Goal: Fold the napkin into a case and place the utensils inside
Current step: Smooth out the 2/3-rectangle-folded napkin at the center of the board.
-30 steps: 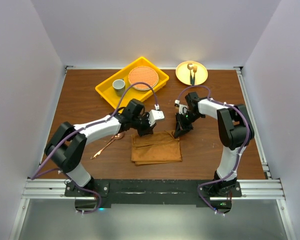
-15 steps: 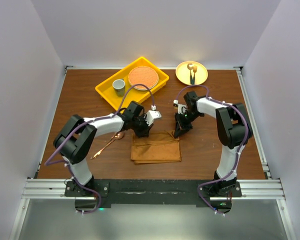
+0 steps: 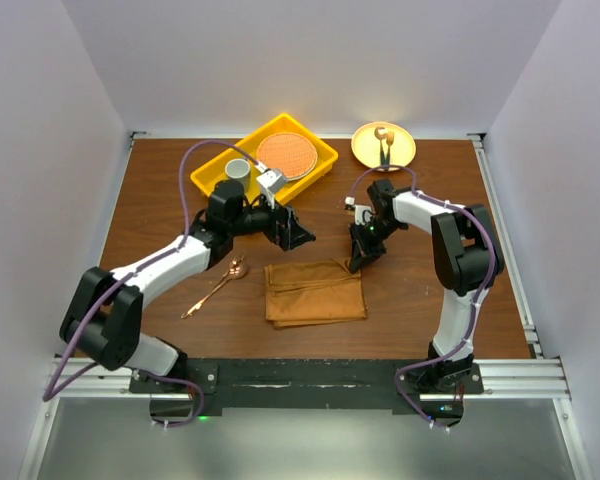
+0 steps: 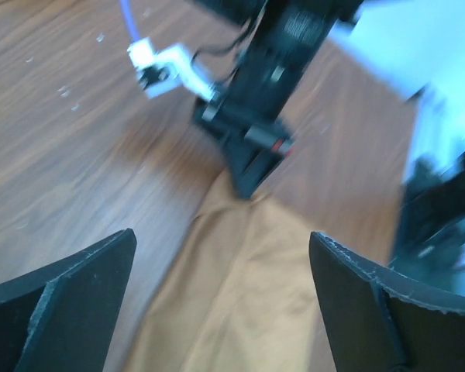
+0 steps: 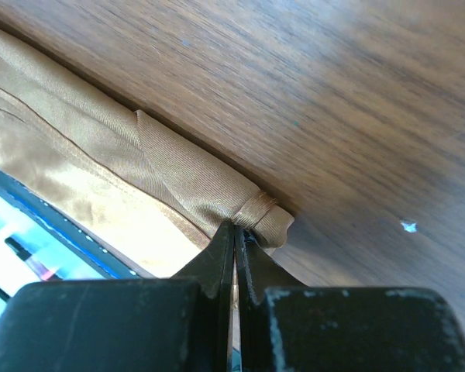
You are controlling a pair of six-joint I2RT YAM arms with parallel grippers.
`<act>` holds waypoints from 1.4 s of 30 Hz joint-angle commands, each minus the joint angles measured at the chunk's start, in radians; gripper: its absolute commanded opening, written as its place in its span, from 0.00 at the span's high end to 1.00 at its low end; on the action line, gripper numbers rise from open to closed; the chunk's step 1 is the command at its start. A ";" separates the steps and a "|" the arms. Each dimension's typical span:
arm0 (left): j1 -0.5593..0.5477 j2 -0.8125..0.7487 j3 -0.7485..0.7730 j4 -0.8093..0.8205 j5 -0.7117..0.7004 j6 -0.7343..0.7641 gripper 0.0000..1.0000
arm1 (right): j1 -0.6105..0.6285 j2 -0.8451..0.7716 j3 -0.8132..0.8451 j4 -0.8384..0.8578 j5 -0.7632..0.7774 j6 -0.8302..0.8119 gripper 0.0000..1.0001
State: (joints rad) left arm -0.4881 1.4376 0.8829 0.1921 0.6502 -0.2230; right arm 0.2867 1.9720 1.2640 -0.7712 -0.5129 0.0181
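The rust-brown napkin [image 3: 315, 292] lies folded into an oblong on the table in front of the arms. My right gripper [image 3: 358, 262] is at its far right corner, shut on the hemmed corner of the napkin [image 5: 267, 218]; its jaws [image 5: 234, 232] are pressed together there. My left gripper [image 3: 298, 232] hangs open above the table, just beyond the napkin's far left corner and apart from it. In the left wrist view the napkin [image 4: 240, 294] shows between the wide-open fingers [image 4: 62, 302]. The copper spoon [image 3: 217, 287] lies on the table left of the napkin.
A yellow tray [image 3: 310, 137] at the back holds a grey cup [image 3: 238, 170] and a round orange mat [image 3: 285, 154]. A yellow plate [image 3: 365, 150] at the back right carries a dark-handled, gold-tipped utensil [image 3: 384, 150].
My left gripper has opened, let go of the napkin's far left corner, and drawn back up toward the tray. The right gripper has kept its hold.
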 commanded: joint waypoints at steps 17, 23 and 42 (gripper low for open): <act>-0.038 0.360 -0.255 0.598 -0.092 -0.770 0.00 | -0.012 -0.012 -0.012 0.052 0.177 -0.119 1.00; -0.007 0.409 -0.323 0.598 -0.104 -0.759 0.00 | -0.014 -0.013 -0.020 0.050 0.177 -0.125 1.00; -0.044 0.201 -0.182 0.450 0.008 -0.492 0.00 | -0.012 -0.028 -0.041 0.061 0.169 -0.118 1.00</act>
State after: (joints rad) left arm -0.4694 1.7771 0.5678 0.8463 0.7166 -0.9329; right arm 0.2855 1.9450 1.2533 -0.7509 -0.4774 -0.0536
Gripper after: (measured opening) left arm 0.997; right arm 0.007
